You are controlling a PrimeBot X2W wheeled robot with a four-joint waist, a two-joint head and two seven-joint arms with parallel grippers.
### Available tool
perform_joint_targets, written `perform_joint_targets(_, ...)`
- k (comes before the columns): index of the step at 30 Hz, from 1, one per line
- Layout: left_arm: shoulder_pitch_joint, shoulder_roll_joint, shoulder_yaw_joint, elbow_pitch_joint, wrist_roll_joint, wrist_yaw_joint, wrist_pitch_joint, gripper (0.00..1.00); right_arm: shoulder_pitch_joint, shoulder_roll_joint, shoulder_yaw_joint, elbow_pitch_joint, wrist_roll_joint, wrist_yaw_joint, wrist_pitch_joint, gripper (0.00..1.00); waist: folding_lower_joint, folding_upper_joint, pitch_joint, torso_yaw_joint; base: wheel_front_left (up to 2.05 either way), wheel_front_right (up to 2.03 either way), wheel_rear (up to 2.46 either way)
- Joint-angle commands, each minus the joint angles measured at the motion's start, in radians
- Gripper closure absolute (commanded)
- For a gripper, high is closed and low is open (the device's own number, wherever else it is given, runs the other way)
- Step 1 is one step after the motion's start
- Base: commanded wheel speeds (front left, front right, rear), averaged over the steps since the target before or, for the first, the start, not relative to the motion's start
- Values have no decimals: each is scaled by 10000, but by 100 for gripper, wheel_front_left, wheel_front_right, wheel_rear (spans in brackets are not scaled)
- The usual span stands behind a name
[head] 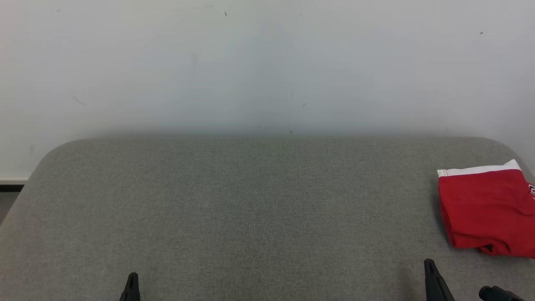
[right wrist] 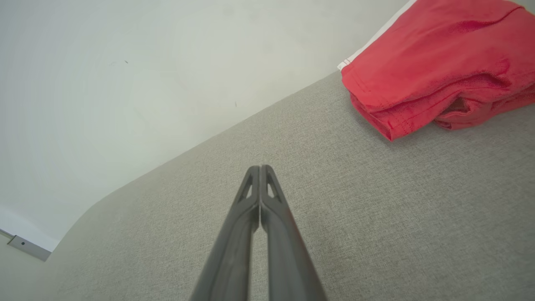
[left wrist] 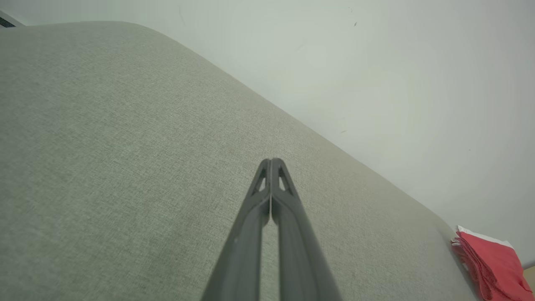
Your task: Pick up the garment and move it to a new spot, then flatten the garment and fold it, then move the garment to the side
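Observation:
The garment (head: 487,207) is a red piece with a white band, folded into a compact stack at the right edge of the grey fabric table (head: 250,200). It also shows in the left wrist view as a red garment (left wrist: 491,263) at the far right, and large in the right wrist view, garment (right wrist: 439,62) upper right. My left gripper (head: 133,276) sits at the near edge, lower left, shut with nothing in it (left wrist: 271,161). My right gripper (head: 429,262) stands just in front of the garment, apart from it, shut and empty (right wrist: 260,167).
A pale wall (head: 267,62) rises right behind the table's far edge. The table's corners are rounded. A strip of skirting (right wrist: 27,246) shows at the lower left of the right wrist view.

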Motion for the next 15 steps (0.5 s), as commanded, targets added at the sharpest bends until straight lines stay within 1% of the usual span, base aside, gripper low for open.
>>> perform_joint_targets(1,-359,3,64,-65,-458,-6,123,100,-318,-22,-50,-240,494,-4,55,100,-1,-1,20,-5,0,0,0)
perform_joint_targets(15,-743,-10,221,37,-2213,-9,709,100,-430,-26,-151,-443,2494,-6,362,100,-1,-1,159,-41,0,0,0)
